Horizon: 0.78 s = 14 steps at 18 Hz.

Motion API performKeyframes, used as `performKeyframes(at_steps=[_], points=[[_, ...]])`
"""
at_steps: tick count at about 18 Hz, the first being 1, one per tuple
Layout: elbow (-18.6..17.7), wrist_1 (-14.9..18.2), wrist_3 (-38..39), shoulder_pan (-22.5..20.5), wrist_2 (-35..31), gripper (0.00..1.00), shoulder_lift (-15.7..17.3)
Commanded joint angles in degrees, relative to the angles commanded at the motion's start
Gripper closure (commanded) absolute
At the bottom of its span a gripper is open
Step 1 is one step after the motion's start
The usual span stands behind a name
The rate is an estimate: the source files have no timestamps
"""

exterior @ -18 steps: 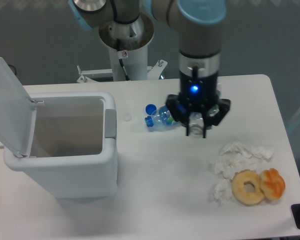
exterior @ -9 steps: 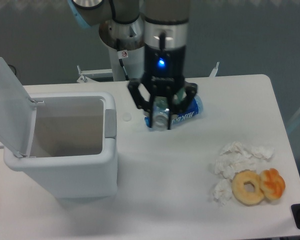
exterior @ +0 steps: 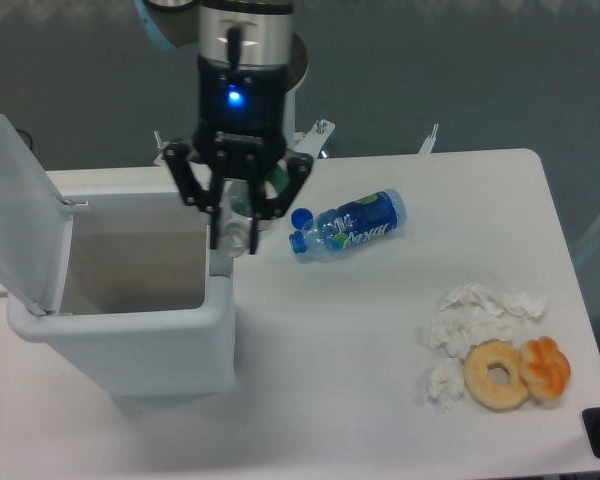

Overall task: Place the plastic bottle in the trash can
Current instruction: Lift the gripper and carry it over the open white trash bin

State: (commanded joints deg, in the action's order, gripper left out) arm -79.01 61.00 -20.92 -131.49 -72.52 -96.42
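Two fingers of the claw (exterior: 236, 226) pinch the plastic bottle (exterior: 239, 225), closed tight on its clear body; a bit of green shows behind, up by the claw's palm. The bottle hangs in the air over the right rim of the trash can (exterior: 130, 340), about above the grey tab (exterior: 221, 247), so not fully over the opening.

Lid (exterior: 15, 215) stands open, tipped back at the left. Cavity looks free.

Judgement: carry phase, release not yet due. To do it well, the claw wants to travel further left until the bottle sits over the middle of the opening, well inside the rim. Let go here and it may strike the tab edge and bounce onto the bench (exterior: 380, 400). A small drop in height before opening would also help.

Further out on the bench: a blue-labelled bottle (exterior: 348, 225) lying on its side, a loose blue cap (exterior: 301, 217) just beside it, crumpled tissue (exterior: 475, 315), two doughnuts (exterior: 517, 371) near the right front. None of them obstructs the path.
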Motion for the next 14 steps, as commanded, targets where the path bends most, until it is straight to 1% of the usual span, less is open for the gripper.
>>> performKeyframes(at_steps=[5,8,10,12,14], points=[[0.3,0.0,1.6,1.3,1.9,0.85,-0.4],[1.8,-0.1,5.1,2.7,2.3,0.85,-1.1],[2.8,-1.3,6.5,3.3,2.3,0.85,-2.1],[2.8,-2.7,6.9,3.8,2.2,0.85,-2.6],[2.9,-3.2,6.9,4.1,2.2,0.85,-3.3]])
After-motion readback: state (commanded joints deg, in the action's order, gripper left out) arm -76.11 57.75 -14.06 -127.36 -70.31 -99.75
